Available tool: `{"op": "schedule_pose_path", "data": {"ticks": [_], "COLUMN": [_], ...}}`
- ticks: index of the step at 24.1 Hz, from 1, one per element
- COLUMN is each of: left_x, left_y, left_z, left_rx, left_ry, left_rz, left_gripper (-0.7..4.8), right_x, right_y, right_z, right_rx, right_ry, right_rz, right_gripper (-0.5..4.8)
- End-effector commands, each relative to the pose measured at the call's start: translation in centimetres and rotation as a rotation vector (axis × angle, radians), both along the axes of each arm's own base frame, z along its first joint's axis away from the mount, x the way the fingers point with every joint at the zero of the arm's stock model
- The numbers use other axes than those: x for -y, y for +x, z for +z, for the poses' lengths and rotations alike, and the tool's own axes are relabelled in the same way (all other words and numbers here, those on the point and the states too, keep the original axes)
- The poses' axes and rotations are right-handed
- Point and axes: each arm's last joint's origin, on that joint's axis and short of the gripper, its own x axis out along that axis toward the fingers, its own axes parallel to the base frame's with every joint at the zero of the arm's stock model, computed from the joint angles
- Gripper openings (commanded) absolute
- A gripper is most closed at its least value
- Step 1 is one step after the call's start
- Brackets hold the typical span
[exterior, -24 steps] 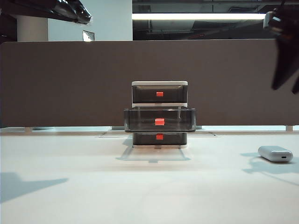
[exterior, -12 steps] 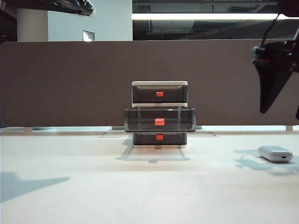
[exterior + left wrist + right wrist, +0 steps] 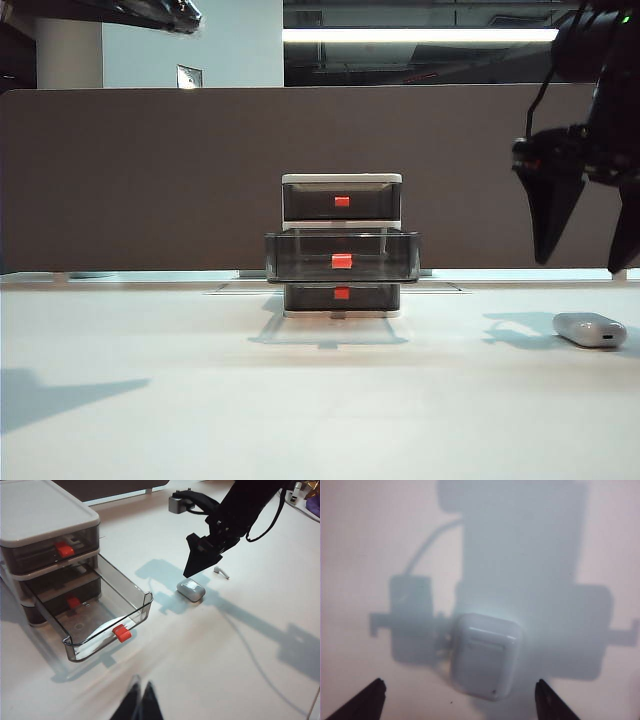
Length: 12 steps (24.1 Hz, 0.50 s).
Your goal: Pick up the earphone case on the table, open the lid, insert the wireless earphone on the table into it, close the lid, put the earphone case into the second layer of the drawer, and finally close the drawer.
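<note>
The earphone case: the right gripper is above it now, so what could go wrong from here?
1. The earphone case is smooth and rounded, lying flat on the table. The open right gripper hangs above it; if it comes down off-centre, the case may slide away.
2. The loose wireless earphone lies close beside the case and could be knocked.
3. The second layer of the drawer stands pulled out, and the shut left gripper hangs still, high and well away from it, so it is not about to bump it.

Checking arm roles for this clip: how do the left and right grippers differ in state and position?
The left gripper is shut; the right gripper stands wide open. The left one hangs high in front of the drawer, away from the task items; the right one is directly above the earphone case, fingertips either side. Neither holds anything.
</note>
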Motion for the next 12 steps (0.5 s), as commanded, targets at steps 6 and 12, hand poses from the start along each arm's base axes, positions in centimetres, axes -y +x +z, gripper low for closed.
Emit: {"op": "schedule_pose_path", "data": {"ticks": [6, 12], "left_x": [0.0, 0.0], "left_y": [0.0, 0.0], "left_z": [0.2, 0.2], "left_rx": [0.013, 0.008], "left_ry": [-0.014, -0.019], "left_rz": [-0.003, -0.002], "left_gripper": [-0.06, -0.06], "right_x": [-0.1, -0.2], "right_y": [1.0, 1.7], "right_z": [-2.4, -3.5], "right_rx": [-0.086, -0.081], "right_ry": [-0.022, -0.025], "right_rz": [0.003, 0.001], "right_gripper": [4.04, 4.04]}}
